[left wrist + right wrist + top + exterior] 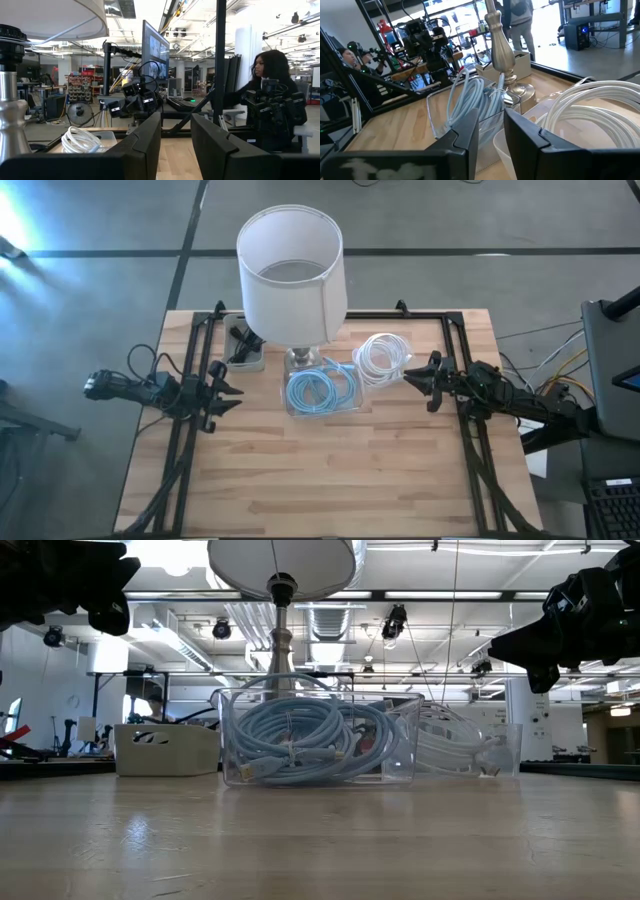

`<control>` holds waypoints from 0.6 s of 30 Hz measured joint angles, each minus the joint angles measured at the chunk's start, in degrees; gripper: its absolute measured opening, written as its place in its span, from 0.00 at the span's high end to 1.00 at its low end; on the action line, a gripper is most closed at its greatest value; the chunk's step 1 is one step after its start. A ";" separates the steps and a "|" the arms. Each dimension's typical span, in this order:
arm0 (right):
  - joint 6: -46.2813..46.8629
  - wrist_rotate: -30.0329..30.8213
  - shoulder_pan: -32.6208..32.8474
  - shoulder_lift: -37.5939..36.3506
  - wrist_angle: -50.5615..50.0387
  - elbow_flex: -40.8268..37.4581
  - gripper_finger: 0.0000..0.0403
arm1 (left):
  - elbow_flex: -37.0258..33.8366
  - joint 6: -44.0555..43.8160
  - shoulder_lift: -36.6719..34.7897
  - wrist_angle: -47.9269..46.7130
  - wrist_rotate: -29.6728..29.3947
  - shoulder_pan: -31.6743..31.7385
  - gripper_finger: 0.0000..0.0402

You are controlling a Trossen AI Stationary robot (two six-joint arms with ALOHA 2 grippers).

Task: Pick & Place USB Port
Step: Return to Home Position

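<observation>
Your left gripper (232, 393) is holding its jaws apart with nothing between them, and your right gripper (412, 378) is doing the same; both are hovering above the wooden worktop (330, 480), facing each other across the middle.

Between them the coiled light-blue cable (320, 388) is lying inside the left clear plastic bin (235, 705). The coiled white cable (382, 355) is lying in the right clear plastic bin (512, 750), just beside it and a little farther back. The blue coil is sitting to the right of your left jaws with open worktop between. The white coil is sitting just left of your right jaws, so the right arm is the nearer one to the bins. Both coils are round, with no clear long axis.

The lamp with the white drum shade and silver stem (290, 270) is standing just behind the blue coil's bin. I judge the sorting done, so you are likely only holding each arm still.
</observation>
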 joint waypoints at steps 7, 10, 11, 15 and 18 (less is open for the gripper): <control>0.00 -0.01 -0.01 0.00 0.00 0.00 0.81 | 0.00 -0.01 -0.01 0.00 0.00 -0.02 0.73; 0.00 0.00 0.00 0.00 0.00 0.00 0.82 | 0.02 0.00 0.00 0.00 0.00 -0.02 0.73; 0.00 -0.01 0.01 0.00 -0.01 0.00 0.83 | 0.01 -0.01 -0.01 0.00 0.00 -0.02 0.73; 0.01 0.00 0.01 0.00 0.00 0.00 0.83 | 0.00 0.00 -0.02 0.00 0.00 -0.02 0.73; 0.01 0.01 -0.01 0.00 0.01 0.00 0.82 | 0.00 -0.01 -0.02 0.00 0.02 -0.02 0.73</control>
